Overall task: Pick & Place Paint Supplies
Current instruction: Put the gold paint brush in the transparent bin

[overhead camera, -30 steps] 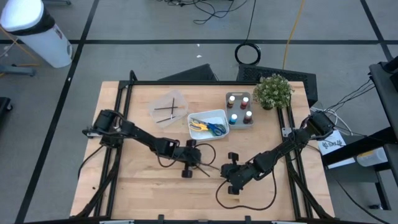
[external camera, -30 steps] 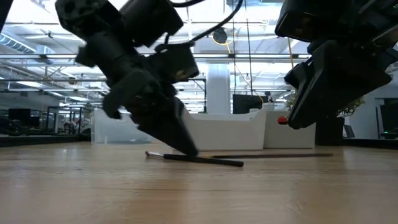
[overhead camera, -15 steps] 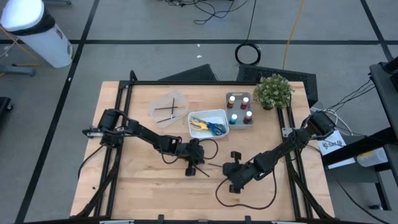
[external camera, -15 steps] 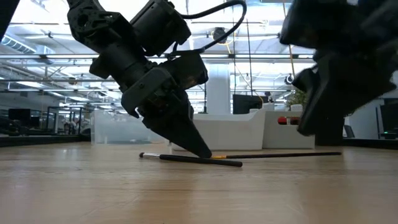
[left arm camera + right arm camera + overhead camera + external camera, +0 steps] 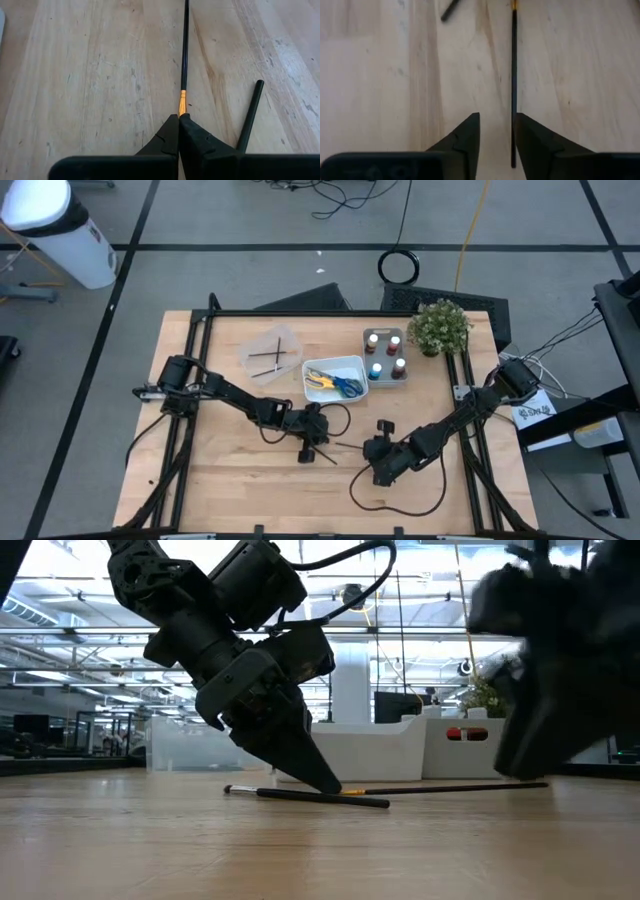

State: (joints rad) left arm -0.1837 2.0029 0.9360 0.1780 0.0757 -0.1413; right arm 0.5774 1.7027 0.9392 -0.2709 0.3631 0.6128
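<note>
A long dark brush [image 5: 185,55] with an orange ferrule [image 5: 182,102] lies flat on the wooden table [image 5: 230,470]. A shorter dark brush [image 5: 310,796] lies beside it. My left gripper [image 5: 178,119] is shut, its tips down at the long brush's ferrule end [image 5: 348,792]. My right gripper [image 5: 496,120] hangs open above the table over the same brush's handle end [image 5: 514,150], which runs along the inner edge of one finger. In the high view the two grippers face each other, left [image 5: 322,442] and right [image 5: 372,448]. My left gripper's shut fingertips [image 5: 172,125] sit on the long brush's bristle end, just past the orange ferrule [image 5: 182,107]. They come slanting down from the table's left, in line with the brush. The brush lies flat on the table. Whether any bristle is caught between the tips cannot be told.
Along the far side stand a clear tray with brushes [image 5: 272,352], a white tray with scissors [image 5: 335,378], a tray of paint pots [image 5: 386,356] and a potted plant [image 5: 438,325]. Bare wood lies toward the near edge.
My left gripper has sunk until its shut tips met the long brush's ferrule end, then kept still. My right gripper has shifted a little toward the right edge and shows blurred in the low view.
</note>
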